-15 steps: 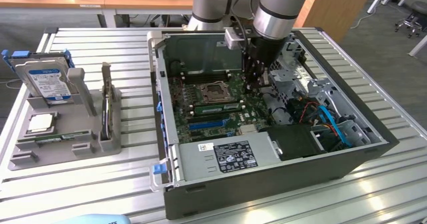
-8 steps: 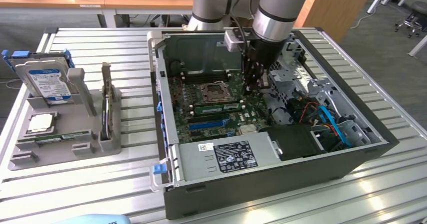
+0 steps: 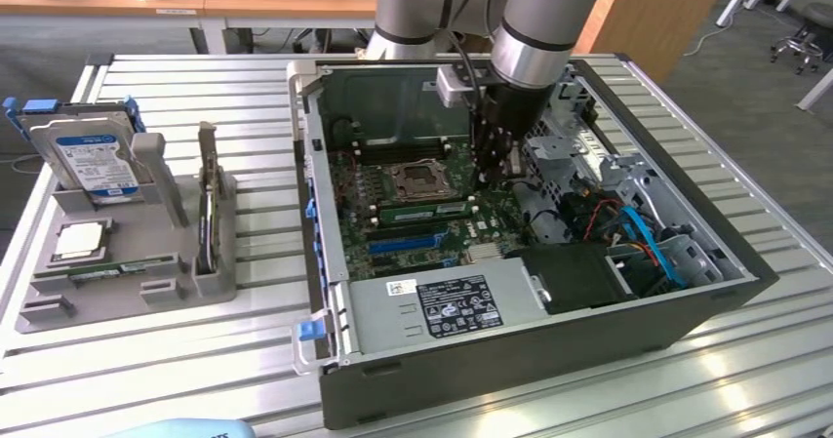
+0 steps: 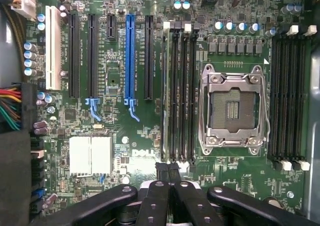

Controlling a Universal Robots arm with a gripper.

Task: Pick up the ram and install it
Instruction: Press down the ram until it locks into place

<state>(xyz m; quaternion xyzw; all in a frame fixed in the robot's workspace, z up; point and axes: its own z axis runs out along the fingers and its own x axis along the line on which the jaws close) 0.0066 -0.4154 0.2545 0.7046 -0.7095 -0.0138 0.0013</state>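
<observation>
A green ram stick (image 3: 423,207) stands seated in a memory slot just beside the empty processor socket (image 3: 419,178) inside the open computer case. In the wrist view the ram (image 4: 169,96) appears edge-on in the slot nearest the expansion slots. My gripper (image 3: 494,186) reaches down into the case at one end of that stick. Its black fingertips (image 4: 162,172) are pressed together with no gap, and my gripper (image 4: 168,169) is shut directly over the stick's end. Whether the tips touch the stick I cannot tell.
A grey tray (image 3: 39,311) at the exterior view's left holds an upright hard drive (image 3: 94,160), a square silver processor chip (image 3: 81,240) and a thin green strip (image 3: 120,269). Inside the case are the power supply (image 3: 443,306), a blue slot (image 4: 130,56) and cables (image 3: 645,238).
</observation>
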